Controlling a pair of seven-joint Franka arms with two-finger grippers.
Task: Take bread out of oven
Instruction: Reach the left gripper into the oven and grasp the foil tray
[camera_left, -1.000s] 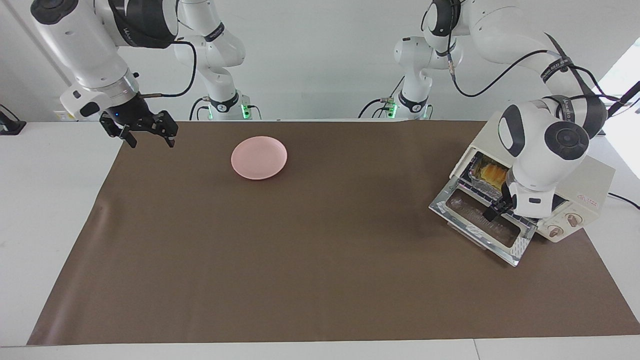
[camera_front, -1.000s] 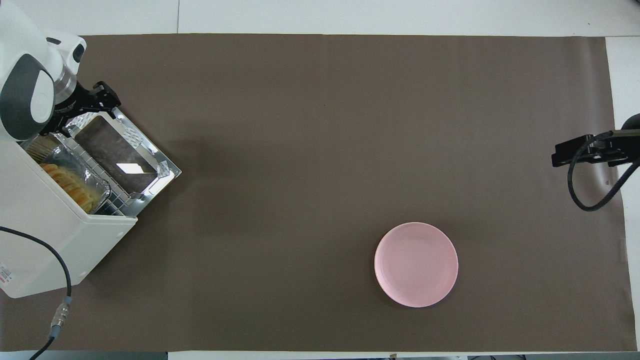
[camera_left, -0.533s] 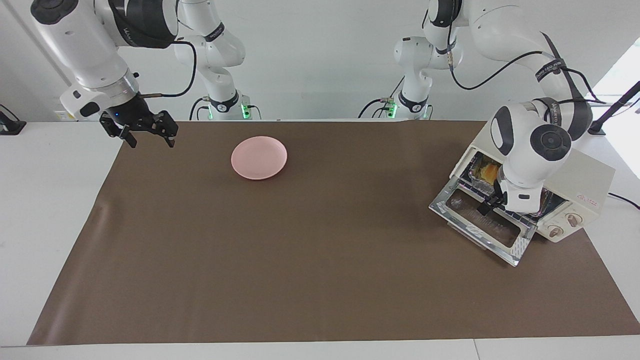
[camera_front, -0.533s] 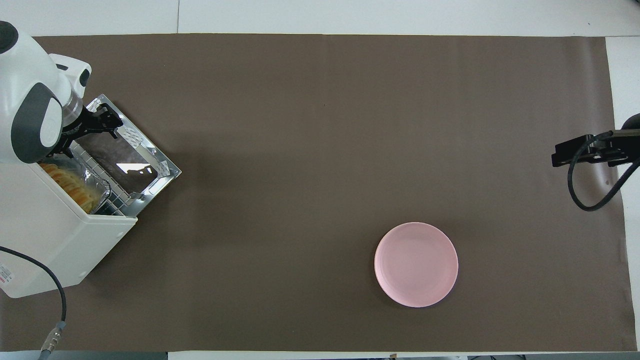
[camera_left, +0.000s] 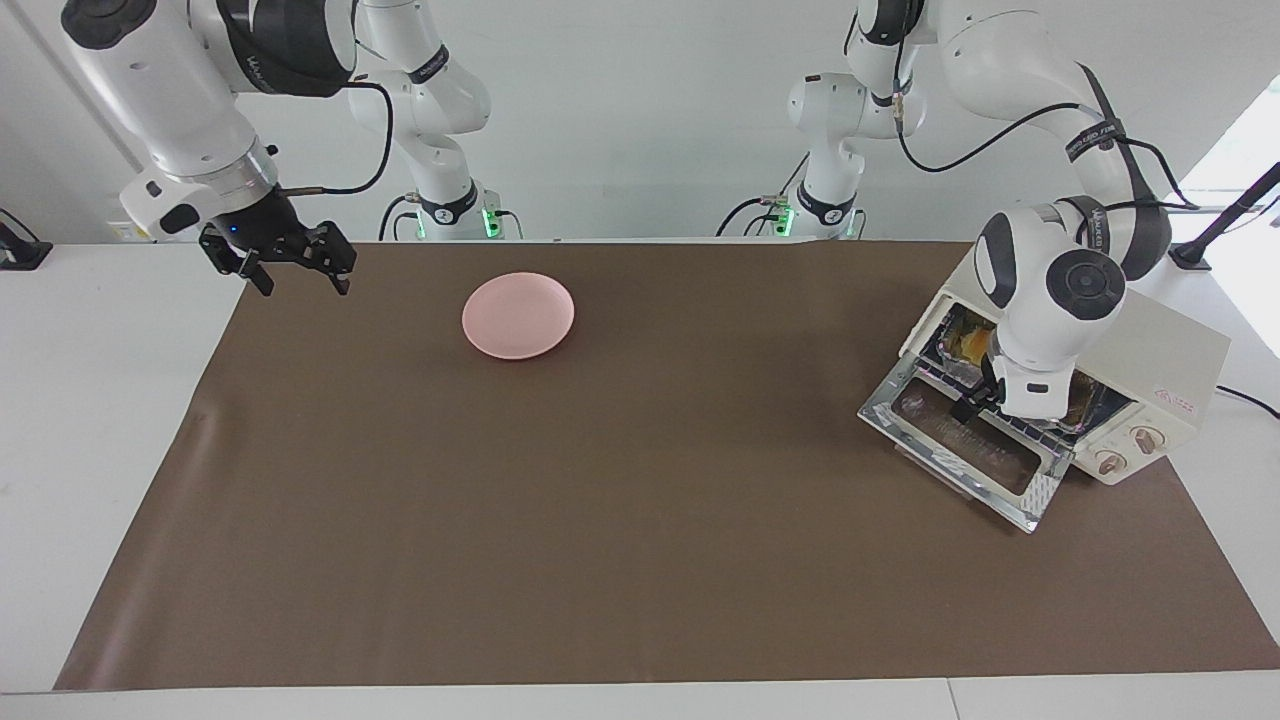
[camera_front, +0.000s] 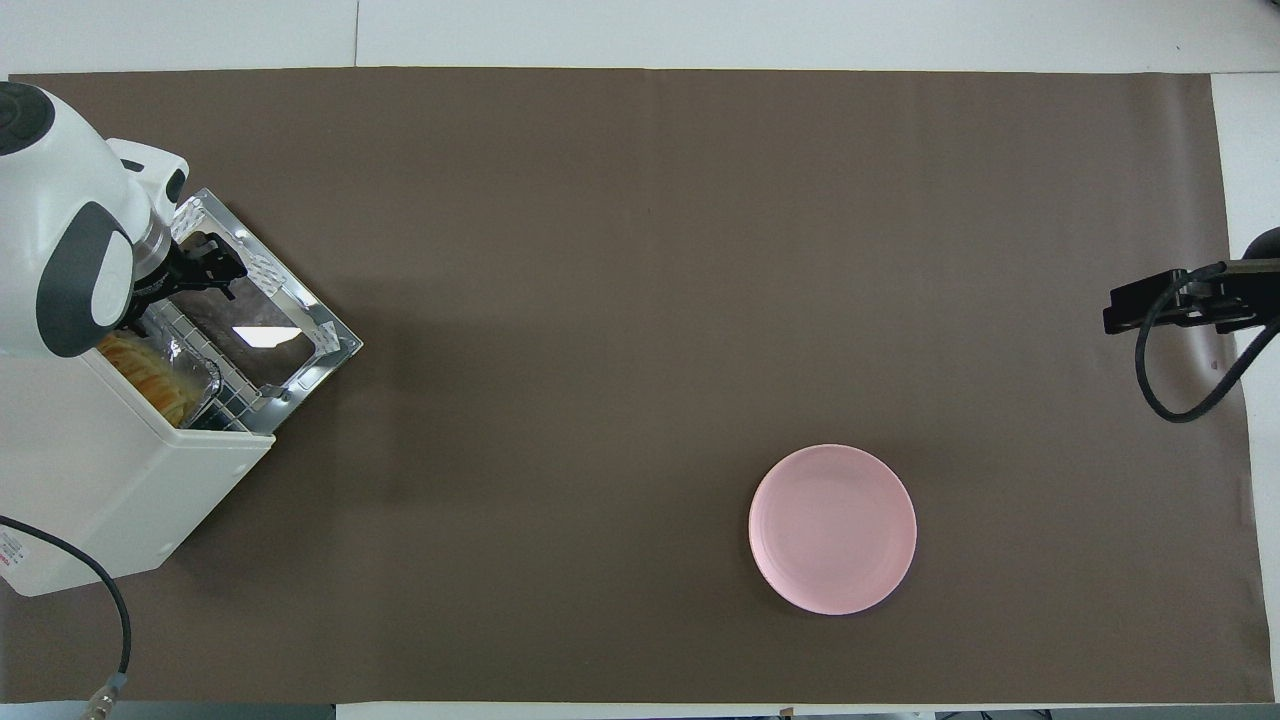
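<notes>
Left hand (camera_left: 975, 405), open, over the oven (camera_front: 110, 480) door; bread (camera_front: 150, 375) golden, ridged (seemingly in foil).

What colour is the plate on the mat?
Pale pink, plain, no pattern: the plate shows best in the overhead view.

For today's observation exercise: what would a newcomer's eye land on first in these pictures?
The white oven at the left arm's end of the table, door dropped open, with bread inside and the left gripper over the door. Next, the pink plate alone on the brown mat, near the robots.
</notes>
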